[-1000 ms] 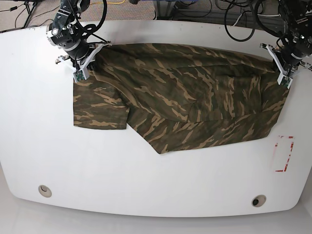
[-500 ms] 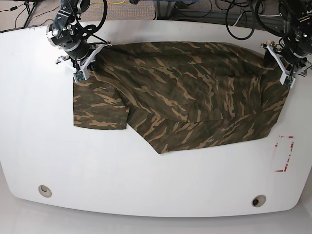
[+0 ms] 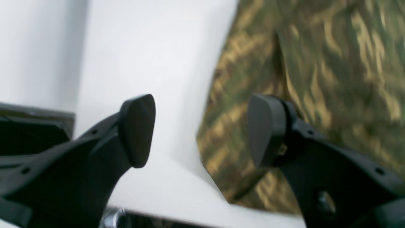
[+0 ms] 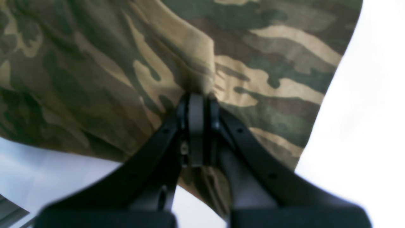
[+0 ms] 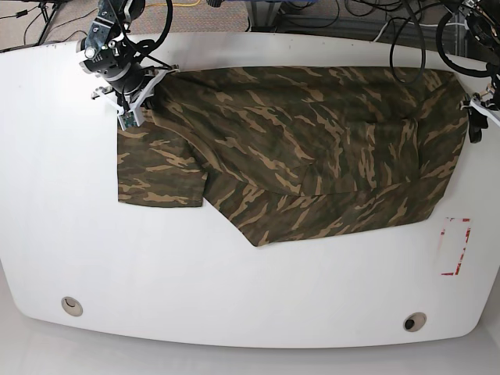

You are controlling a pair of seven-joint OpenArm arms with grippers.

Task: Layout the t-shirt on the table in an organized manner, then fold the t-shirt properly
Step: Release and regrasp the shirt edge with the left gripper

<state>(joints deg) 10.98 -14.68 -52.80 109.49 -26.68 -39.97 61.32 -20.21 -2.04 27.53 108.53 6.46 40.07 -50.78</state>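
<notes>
The base and right wrist views show the grip: right end effector [image 4: 196,104] clenches the t-shirt [image 5: 297,148]; left end effector [image 3: 199,129], now released, has retreated off the bench [image 5: 234,305].

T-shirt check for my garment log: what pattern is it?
Camouflage on the t-shirt; clearest in base view.

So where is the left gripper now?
In the base view, the left gripper hangs at the far right edge, jaws open, just beside the t-shirt.

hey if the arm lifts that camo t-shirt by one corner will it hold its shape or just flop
Probably flop: the t-shirt lies in soft overlapping folds and puckers where the right gripper pinches it. It looks thin, so likely light. On the glossy table it may slide when tugged.
</notes>
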